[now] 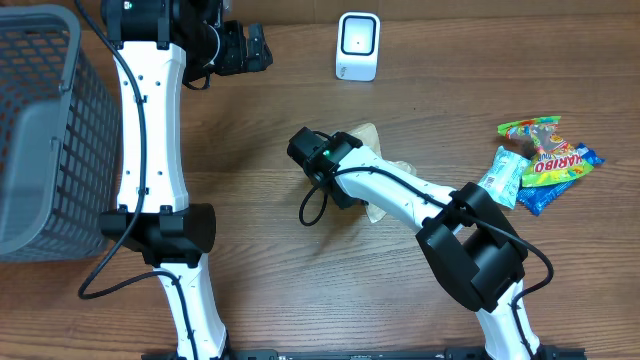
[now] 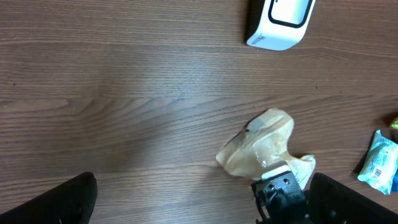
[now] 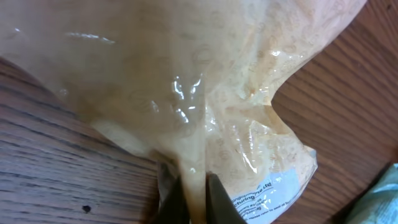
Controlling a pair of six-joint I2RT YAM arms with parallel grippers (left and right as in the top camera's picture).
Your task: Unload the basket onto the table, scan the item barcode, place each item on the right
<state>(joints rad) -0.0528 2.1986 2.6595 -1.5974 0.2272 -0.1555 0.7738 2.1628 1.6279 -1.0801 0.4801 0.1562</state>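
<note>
Mock shop checkout on a wooden table (image 1: 260, 300), white barcode scanner (image 1: 357, 46), grey basket (image 1: 40, 130), snack packets (image 1: 550, 160)

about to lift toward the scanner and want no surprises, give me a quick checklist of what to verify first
1. Grip: right end effector shut on the tan plastic bag: ok
2. Barcode side known: cannot tell, only a corner of a white label shows
3. Path: scanner uncovered, bare table between it and the bag: ok
4. Other arm: left end effector open, apart from the bag: ok
5. Clutter: Haribo packet apart from the bag: ok
</note>
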